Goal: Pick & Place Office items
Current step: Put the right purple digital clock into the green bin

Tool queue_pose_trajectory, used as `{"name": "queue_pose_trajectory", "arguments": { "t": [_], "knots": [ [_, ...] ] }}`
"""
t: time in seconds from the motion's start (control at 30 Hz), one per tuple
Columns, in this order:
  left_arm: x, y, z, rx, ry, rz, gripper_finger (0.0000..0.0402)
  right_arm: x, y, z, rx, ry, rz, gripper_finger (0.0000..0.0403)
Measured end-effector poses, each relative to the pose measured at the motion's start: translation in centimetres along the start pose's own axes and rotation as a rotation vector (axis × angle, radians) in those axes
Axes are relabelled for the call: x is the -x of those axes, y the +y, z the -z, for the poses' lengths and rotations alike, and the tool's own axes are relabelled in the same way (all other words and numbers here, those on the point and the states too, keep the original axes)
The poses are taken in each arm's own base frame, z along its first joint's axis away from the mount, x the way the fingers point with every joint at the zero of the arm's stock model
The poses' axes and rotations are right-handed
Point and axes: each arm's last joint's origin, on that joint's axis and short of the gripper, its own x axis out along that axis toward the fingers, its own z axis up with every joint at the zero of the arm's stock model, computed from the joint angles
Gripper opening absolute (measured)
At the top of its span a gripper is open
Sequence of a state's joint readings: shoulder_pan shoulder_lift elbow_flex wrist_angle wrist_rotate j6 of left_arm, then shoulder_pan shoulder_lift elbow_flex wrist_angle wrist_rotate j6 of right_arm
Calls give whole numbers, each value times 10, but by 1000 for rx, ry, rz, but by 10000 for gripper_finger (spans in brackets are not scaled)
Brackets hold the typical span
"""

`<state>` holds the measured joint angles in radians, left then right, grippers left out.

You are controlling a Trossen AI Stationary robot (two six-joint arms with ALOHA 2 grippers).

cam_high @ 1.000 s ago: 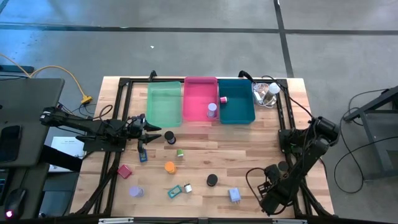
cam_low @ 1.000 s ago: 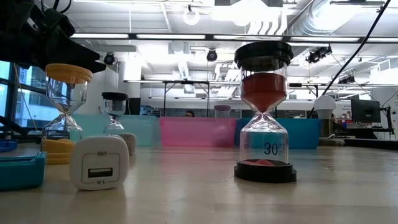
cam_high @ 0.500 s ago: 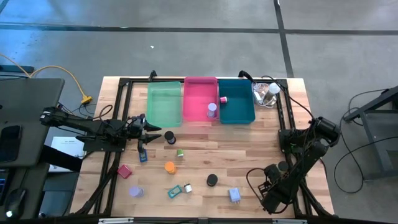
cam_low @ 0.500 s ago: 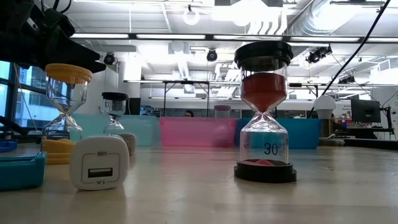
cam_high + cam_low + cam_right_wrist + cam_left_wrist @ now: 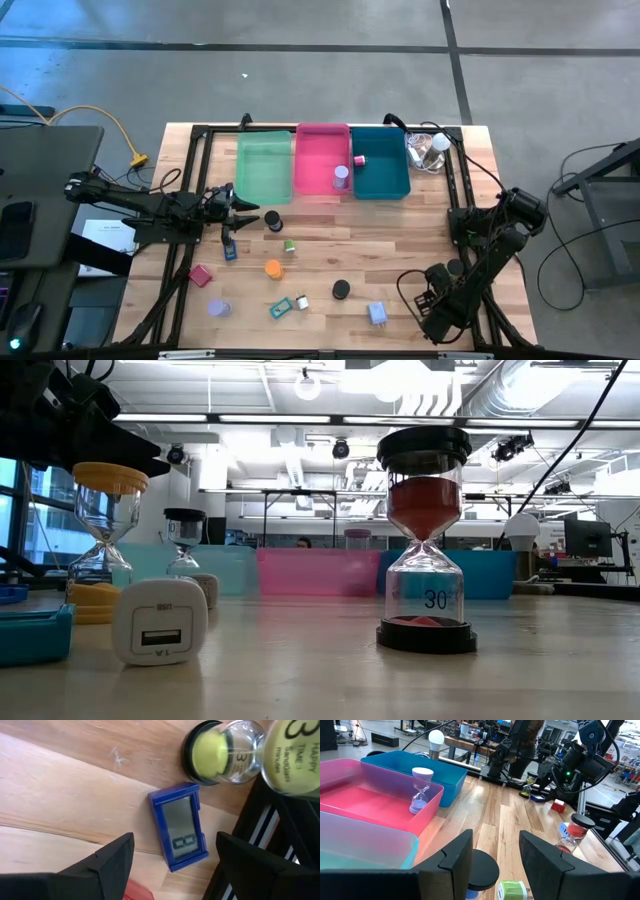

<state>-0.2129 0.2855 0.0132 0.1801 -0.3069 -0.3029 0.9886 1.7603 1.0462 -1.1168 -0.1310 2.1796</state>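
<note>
Small office items lie scattered on the wooden table. Among them are a black-capped hourglass (image 5: 272, 220), a green piece (image 5: 289, 245), an orange one (image 5: 273, 268), a red block (image 5: 200, 275), a teal clip (image 5: 280, 308) and a black-capped red-sand hourglass (image 5: 427, 540). My left gripper (image 5: 244, 216) is level and open. The black-capped hourglass (image 5: 482, 872) stands just ahead of its fingers, untouched. My right gripper (image 5: 175, 870) is open and points steeply down over a small blue timer (image 5: 182, 825), which lies flat on the wood beside a yellow-sand hourglass (image 5: 220, 752).
Green (image 5: 264, 165), pink (image 5: 321, 160) and teal (image 5: 380, 162) trays stand along the far edge. A purple hourglass (image 5: 341, 177) is in the pink tray, and a pink piece (image 5: 359, 160) is in the teal one. A white light bulb and a coiled white cable sit at the far right. A black frame rail (image 5: 265, 820) runs beside the blue timer.
</note>
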Motion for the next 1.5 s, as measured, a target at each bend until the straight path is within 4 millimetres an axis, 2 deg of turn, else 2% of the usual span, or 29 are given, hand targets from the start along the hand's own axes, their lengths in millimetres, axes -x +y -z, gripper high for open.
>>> {"name": "queue_pose_trajectory", "arguments": {
  "t": [0.5,0.63,0.83,1.5],
  "knots": [
    [0,0,0,62,0,0,156,0,1,-1,3,-43,-30,272],
    [0,0,-1,67,-7,3,156,-7,4,1,2,-50,-1,272],
    [0,0,-1,68,-10,4,156,-16,12,6,34,-26,4,272],
    [0,0,-1,67,-7,3,156,-18,17,10,2,52,-15,272]
  ]
}}
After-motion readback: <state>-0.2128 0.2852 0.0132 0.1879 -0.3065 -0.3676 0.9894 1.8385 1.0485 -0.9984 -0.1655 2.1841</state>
